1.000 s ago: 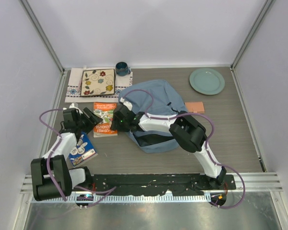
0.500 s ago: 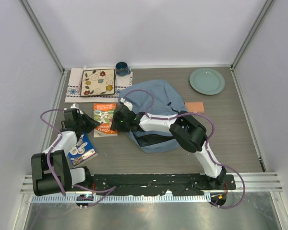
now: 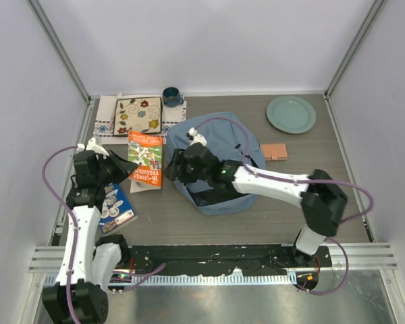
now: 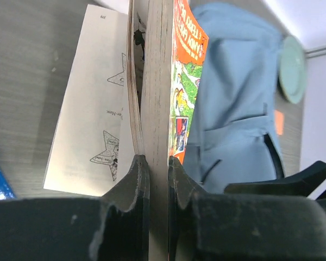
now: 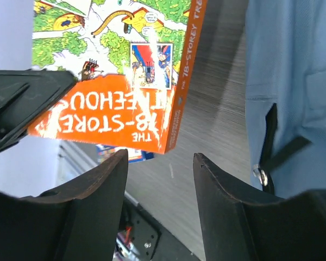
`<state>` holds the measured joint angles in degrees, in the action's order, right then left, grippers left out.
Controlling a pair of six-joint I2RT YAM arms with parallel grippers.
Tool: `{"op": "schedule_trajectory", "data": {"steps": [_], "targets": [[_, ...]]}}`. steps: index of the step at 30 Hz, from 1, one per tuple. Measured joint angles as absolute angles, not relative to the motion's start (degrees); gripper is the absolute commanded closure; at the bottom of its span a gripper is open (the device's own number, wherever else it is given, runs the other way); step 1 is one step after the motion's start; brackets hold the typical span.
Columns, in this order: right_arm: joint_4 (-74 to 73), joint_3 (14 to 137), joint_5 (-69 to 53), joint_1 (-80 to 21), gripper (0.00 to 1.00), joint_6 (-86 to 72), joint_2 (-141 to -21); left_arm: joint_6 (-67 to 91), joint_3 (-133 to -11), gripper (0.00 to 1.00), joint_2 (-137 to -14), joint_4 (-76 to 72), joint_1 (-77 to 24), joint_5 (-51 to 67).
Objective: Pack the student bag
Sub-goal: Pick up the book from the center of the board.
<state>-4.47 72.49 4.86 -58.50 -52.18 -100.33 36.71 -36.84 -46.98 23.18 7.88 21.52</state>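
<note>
The student bag [image 3: 223, 138] lies slumped on the surface in the middle of the workspace, its rounded blue fabric wrinkled and sagging. A dark gap shows along the side of the bag nearest the arm bases, probably the mouth.

Just beside the bag, on its left-arm side, the left gripper [image 4: 157, 160] has its jaws pinched shut on the edge of an orange paperback [image 3: 146, 156]. The left wrist view shows the grip taking only part of the book: the orange cover stands on one side of the jaws and loose pages splay away on the other.

The right gripper [image 5: 158, 157] hovers at the bag's edge facing the paperback, with its jaws apart and nothing between them.

The bag will likely handle as light but limp. It should fold and drag rather than lift as one piece, so the mouth will not stay open unaided. The best hold is probably a pinch of the fabric lip or zipper edge by the dark gap, or a strap [image 5: 271, 144]. The paperback looks light and floppy, and its glossy cover may slip, so a hold nearer the spine would steady it.
</note>
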Motion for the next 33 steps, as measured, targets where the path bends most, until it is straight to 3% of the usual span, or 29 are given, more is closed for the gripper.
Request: {"op": "schedule_trajectory", "data": {"steps": [11, 15, 25, 33], "targets": [[1.6, 53.2, 6.9, -58.4, 0.2, -52.2, -69.5, 42.6, -43.2, 1.0, -35.4, 24.1, 7.9, 35.6], [2.6, 49.8, 7.4, -58.4, 0.19, -52.3, -63.1, 47.8, -43.2, 1.0, -35.0, 18.3, 7.2, 42.1], [5.0, 46.5, 8.6, -58.4, 0.18, -52.6, -59.4, 55.6, -42.2, 1.0, -36.0, 6.2, 1.5, 47.9], [6.7, 45.6, 9.9, -58.4, 0.18, -52.7, -59.1, 57.8, -40.8, 1.0, -38.8, 1.1, -8.6, 47.6]]}}
